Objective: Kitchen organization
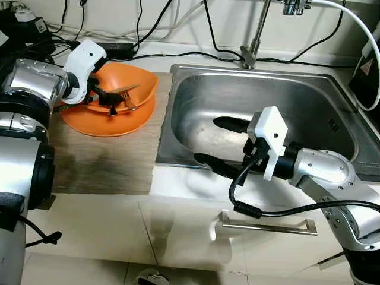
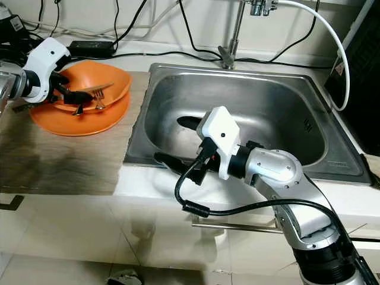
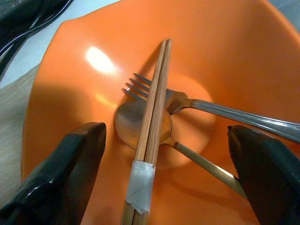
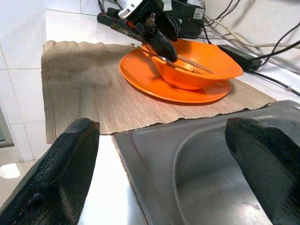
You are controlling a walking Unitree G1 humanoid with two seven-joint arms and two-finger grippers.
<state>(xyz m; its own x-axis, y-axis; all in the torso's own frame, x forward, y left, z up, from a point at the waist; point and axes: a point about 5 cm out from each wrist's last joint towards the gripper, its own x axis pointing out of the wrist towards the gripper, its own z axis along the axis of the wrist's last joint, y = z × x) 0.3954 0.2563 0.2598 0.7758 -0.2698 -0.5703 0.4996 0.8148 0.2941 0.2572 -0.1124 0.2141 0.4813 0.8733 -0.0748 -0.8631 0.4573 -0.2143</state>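
Observation:
An orange bowl sits on an orange plate, left of the steel sink. A taped pair of wooden chopsticks, a fork and a spoon lie inside the bowl. My left gripper reaches into the bowl and is open, with one finger on each side of the chopsticks. Over the sink's front left corner my right gripper hangs open with nothing between its fingers. It points towards the bowl.
The plate rests on a woven beige mat on the white counter. A faucet stands behind the sink, and a white hose curves at the right. Black cables and a power adapter run along the back wall. A drawer handle sits below the counter edge.

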